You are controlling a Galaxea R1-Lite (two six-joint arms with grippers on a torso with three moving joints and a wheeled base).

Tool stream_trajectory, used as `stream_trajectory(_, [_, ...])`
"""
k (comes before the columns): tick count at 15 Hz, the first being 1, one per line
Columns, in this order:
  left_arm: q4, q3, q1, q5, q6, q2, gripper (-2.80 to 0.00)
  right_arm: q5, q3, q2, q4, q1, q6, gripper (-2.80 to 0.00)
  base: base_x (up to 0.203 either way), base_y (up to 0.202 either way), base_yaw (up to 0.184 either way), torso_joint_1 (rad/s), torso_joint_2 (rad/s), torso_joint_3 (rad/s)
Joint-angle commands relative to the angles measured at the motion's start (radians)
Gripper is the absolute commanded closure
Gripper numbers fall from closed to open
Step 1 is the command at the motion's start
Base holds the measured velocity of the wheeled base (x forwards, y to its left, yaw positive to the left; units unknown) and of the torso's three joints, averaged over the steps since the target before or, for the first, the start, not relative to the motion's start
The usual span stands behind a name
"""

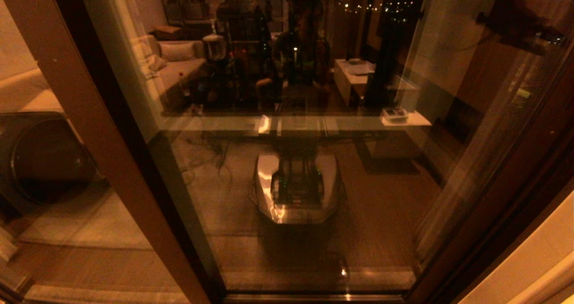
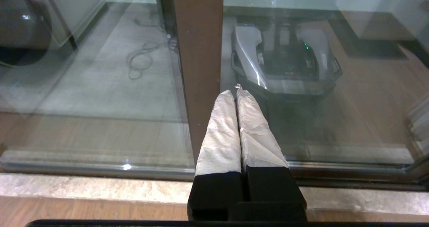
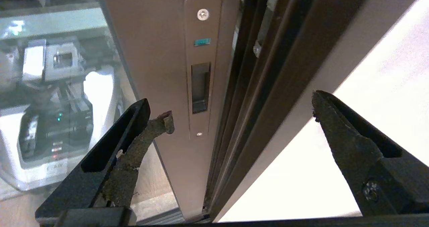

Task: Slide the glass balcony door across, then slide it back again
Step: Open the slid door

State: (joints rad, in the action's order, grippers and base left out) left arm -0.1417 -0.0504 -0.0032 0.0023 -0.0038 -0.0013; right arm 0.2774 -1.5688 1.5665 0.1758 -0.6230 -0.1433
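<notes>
Right end effector (image 3: 231,115) spread wide, glass balcony door (image 3: 157,53) handle rail between fingers.

Dim amber room: wooden floor (image 2: 83,213), pale wall (image 3: 385,69), stone sill (image 2: 100,188).

The right gripper (image 3: 231,109) stands spread wide before the glass balcony door (image 3: 157,53); between its fingers lie the handle slot (image 3: 200,88) and the dark outer frame (image 3: 278,66), nothing in front. Beyond its one finger, pale wall (image 3: 378,69) blocks passage.
</notes>
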Motion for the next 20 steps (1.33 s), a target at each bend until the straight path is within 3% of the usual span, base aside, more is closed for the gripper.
stream_trajectory(1, [-0.001, 0.000, 0.000, 0.001, -0.001, 0.000, 0.00, 0.000, -0.007, 0.027, 0.001, 0.002, -0.001, -2.80, 0.000, 0.000, 0.000, 0.000, 0.00, 0.000])
stream_trajectory(2, [-0.001, 0.000, 0.000, 0.001, -0.001, 0.000, 0.00, 0.000, -0.003, 0.026, 0.001, 0.002, -0.002, 0.00, 0.000, 0.000, 0.000, 0.000, 0.00, 0.000])
stream_trajectory(12, [-0.001, 0.000, 0.000, 0.001, -0.001, 0.000, 0.00, -0.006, -0.010, 0.028, 0.001, 0.002, 0.002, 0.00, 0.000, 0.000, 0.000, 0.000, 0.00, 0.000])
stream_trajectory(16, [-0.001, 0.000, 0.000, 0.001, -0.001, 0.000, 0.00, -0.106, -0.044, 0.084, -0.002, 0.018, 0.002, 0.00, 0.000, 0.000, 0.000, 0.000, 0.00, 0.000])
stream_trajectory(20, [-0.001, 0.000, 0.000, 0.001, -0.001, 0.000, 0.00, -0.115, -0.052, 0.105, -0.004, 0.035, 0.002, 0.00, 0.000, 0.000, 0.000, 0.000, 0.00, 0.000])
